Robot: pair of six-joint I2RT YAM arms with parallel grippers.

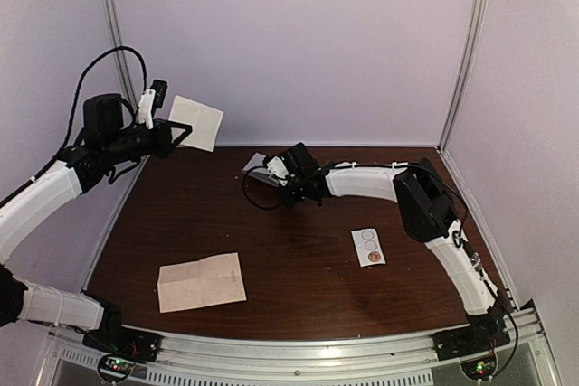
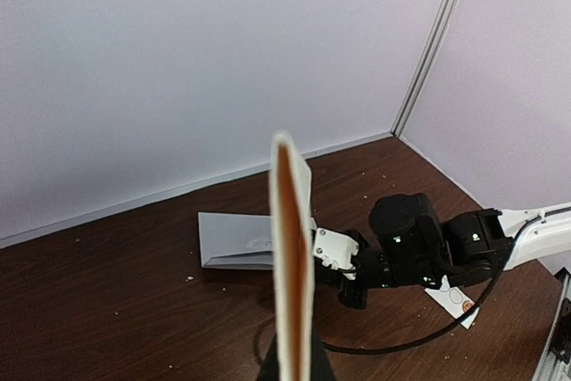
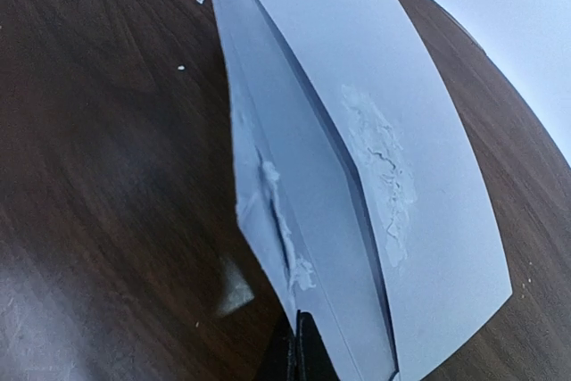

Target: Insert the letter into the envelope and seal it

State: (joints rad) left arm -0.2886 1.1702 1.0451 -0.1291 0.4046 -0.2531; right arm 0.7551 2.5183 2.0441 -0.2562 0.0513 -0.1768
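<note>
Two arms, the left arm (image 1: 41, 201) and the right arm (image 1: 457, 264). One envelope (image 1: 255, 162). Two paper sheets: ten o'clock sheet (image 1: 196, 122), seven o'clock sheet (image 1: 201, 282). One sticker strip (image 1: 368, 247).

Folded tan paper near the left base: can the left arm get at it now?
Probably not yet. The tan paper lies bare on the left arm's side, but the left pincer is shut on a pale sheet held aloft, so its grip is taken.

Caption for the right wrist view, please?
Right gripper shut on the envelope at its edge, flap open, against the dark table.
</note>
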